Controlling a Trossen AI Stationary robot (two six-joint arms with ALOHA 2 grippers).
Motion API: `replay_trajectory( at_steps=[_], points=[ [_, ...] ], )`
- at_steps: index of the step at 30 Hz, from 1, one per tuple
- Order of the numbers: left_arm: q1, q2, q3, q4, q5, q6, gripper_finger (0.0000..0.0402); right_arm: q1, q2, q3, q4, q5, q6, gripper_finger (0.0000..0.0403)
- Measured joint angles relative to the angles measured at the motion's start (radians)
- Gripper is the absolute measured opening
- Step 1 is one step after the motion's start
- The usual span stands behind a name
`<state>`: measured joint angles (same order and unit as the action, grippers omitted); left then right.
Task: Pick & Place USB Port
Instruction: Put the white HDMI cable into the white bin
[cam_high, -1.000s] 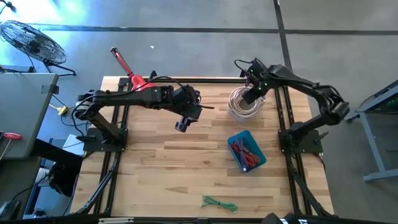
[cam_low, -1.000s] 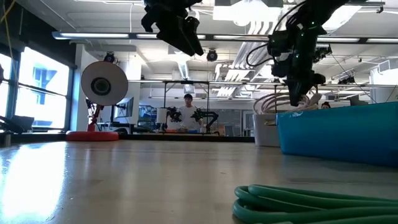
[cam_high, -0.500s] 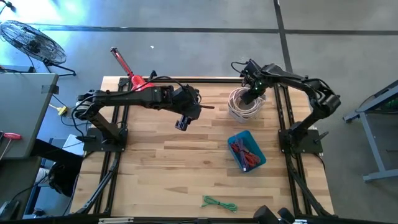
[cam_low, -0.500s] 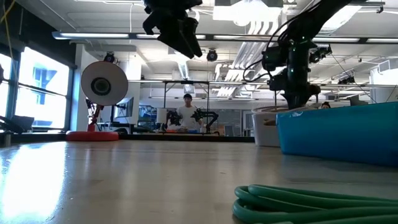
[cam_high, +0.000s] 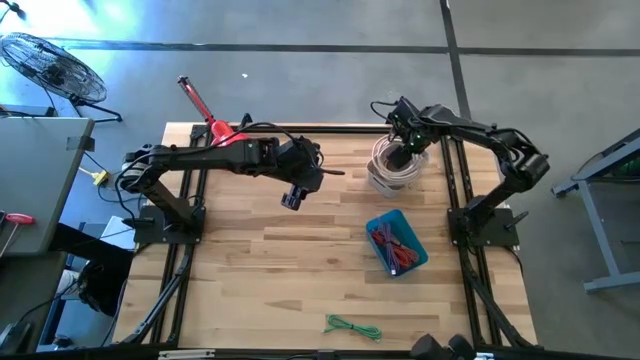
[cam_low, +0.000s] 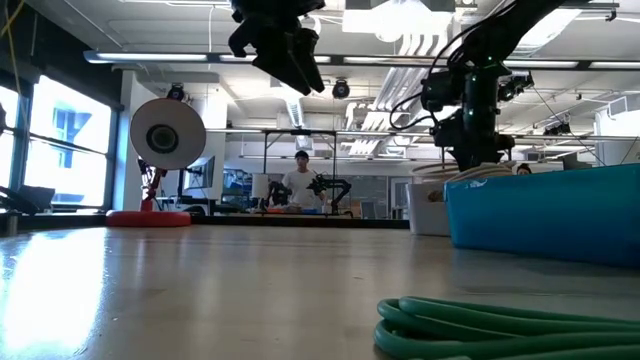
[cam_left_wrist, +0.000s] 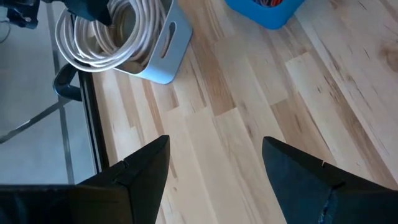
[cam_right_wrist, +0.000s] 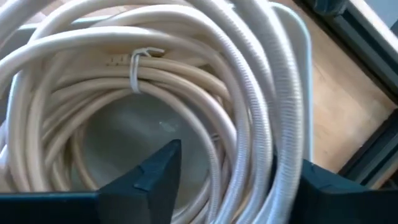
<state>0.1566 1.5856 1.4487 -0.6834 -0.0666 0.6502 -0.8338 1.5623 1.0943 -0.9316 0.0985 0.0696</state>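
White cable coil partly behind right gripper fingers.

Grey floor, fan nearby

No readable text, label, brand, number or sign for you anywhere in these views. Nothing legible on white bin, cable coil, blue bin or wooden table. Room background in low view too far off to show you any lettering.
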Motion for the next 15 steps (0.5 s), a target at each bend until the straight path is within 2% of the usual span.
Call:
replay_trajectory(
  at_steps=[7,15],
  points=[
    [0.0,0.0,0.0,0.0,-0.044,0.001,0.0248,0.01,-0.015,0.0,-0.017,-0.079,0.0,0.0219],
    [0.0,0.0,0.0,0.005,-0.05,0.008,0.0248,0.01,-0.104,0.002,-0.01,0.009,0.001,0.022]
  ],
)
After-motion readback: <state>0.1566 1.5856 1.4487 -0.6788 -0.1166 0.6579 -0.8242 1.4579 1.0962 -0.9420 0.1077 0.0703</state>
